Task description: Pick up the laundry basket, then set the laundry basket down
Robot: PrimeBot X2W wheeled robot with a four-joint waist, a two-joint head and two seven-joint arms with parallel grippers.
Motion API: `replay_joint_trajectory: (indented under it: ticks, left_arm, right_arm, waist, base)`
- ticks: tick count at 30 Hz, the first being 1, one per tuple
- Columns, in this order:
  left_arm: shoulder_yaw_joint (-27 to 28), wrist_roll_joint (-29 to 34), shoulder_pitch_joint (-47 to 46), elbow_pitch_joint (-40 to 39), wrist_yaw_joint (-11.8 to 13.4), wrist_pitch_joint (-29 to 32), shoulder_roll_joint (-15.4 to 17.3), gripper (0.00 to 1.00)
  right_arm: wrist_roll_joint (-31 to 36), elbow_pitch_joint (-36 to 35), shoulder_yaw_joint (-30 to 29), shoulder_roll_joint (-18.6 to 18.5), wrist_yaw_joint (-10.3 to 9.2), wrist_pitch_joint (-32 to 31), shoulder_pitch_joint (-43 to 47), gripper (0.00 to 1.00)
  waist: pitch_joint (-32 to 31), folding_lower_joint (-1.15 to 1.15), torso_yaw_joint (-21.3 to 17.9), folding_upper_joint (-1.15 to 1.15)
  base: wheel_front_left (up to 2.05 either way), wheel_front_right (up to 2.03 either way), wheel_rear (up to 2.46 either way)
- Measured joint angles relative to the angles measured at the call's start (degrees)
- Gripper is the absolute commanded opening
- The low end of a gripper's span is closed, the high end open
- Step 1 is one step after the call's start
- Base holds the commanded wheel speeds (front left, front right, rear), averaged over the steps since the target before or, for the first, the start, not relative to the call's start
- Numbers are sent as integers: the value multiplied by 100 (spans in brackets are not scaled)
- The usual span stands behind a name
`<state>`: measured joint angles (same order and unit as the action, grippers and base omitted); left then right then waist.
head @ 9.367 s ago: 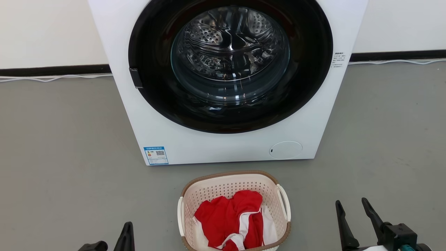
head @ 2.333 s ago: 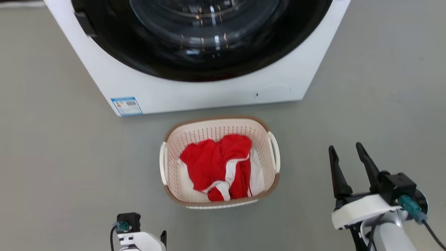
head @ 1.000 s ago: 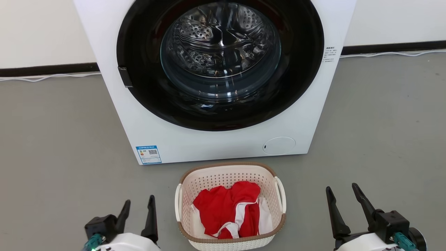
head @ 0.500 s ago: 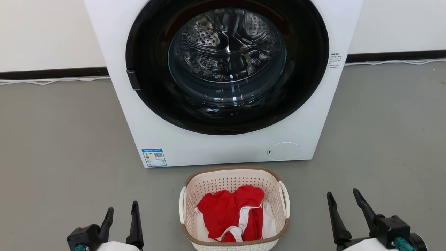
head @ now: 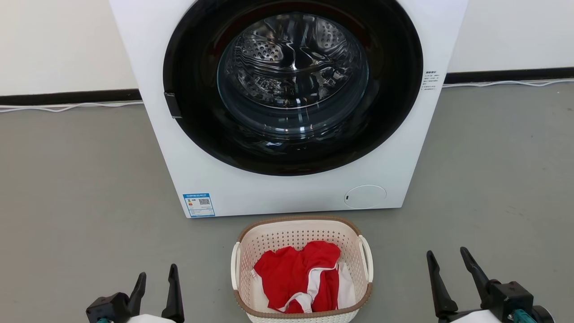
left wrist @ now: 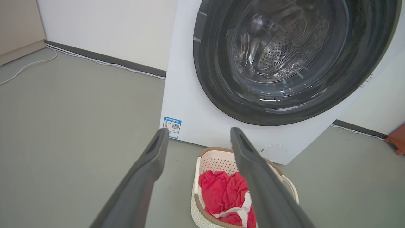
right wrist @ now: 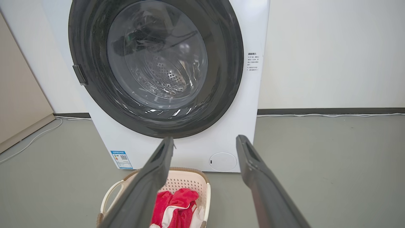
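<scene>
my left tool [head: 158, 271] sits at the lower left of the head view, its two dark fingers spread apart with nothing between them. through its own wrist camera i see the same wide gap, with the floor [head: 80, 188] and the foot of the washing machine [head: 287, 197] showing through it. my right tool [head: 447, 251] sits at the lower right, fingers likewise parted and pointing up the view, gripping nothing. the laundry basket [head: 296, 234] stands on the grey floor between the two tools and apart from both. it is just in front of the white washing machine, with a narrow strip of floor between its far rim and the machine's base. its brown rim runs all the way round, and a white loop handle [head: 368, 264] shows on each side. inside lies a crumpled red cloth [head: 291, 273] with white trim, and some white cloth [head: 347, 291] beside it toward my right. through the glass of the machine's dark round door [head: 188, 67] i can see the perforated steel drum. a blue label [head: 199, 204] sits low on the front toward my left, and a round cover [head: 365, 196] low toward my right. behind the machine a black baseboard [head: 67, 96] runs along the white wall, and a pale cable [head: 67, 106] lies on the floor beside it. in each wrist view one finger crosses in front of part of the basket, without touching it as far as i can tell.
</scene>
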<state>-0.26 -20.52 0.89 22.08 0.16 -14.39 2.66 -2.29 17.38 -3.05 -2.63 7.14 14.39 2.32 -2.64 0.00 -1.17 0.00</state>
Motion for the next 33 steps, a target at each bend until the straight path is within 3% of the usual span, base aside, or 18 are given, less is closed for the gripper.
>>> replay_joint_trajectory:
  ticks: [4, 5, 12, 33]
  left_arm:
    - [-1, 0, 0, 65, -22, 0, -5, 100]
    - [14, -2, 0, 56, -55, 0, -11, 0]
    - [16, -81, 232, 411, -63, 80, -96, 0]
    - [78, -1249, 214, 244, -153, 388, -89, 0]
  right_arm:
    - [18, 0, -46, 0, 0, 0, 0, 100]
    - [19, 0, -49, 0, 0, 0, 1, 0]
    - [-56, 382, -48, 19, -5, -56, 208, 0]
    - [-1552, 312, -83, 25, -5, -382, 196, 0]
  waist:
    - [-6, 0, 5, 0]
    - [-8, 0, 8, 0]
    - [-6, 0, 11, 0]
    - [44, 2, 29, 0]
  base:
    - [0, 0, 0]
    - [0, 0, 0]
    - [0, 0, 0]
    - [0, 0, 0]
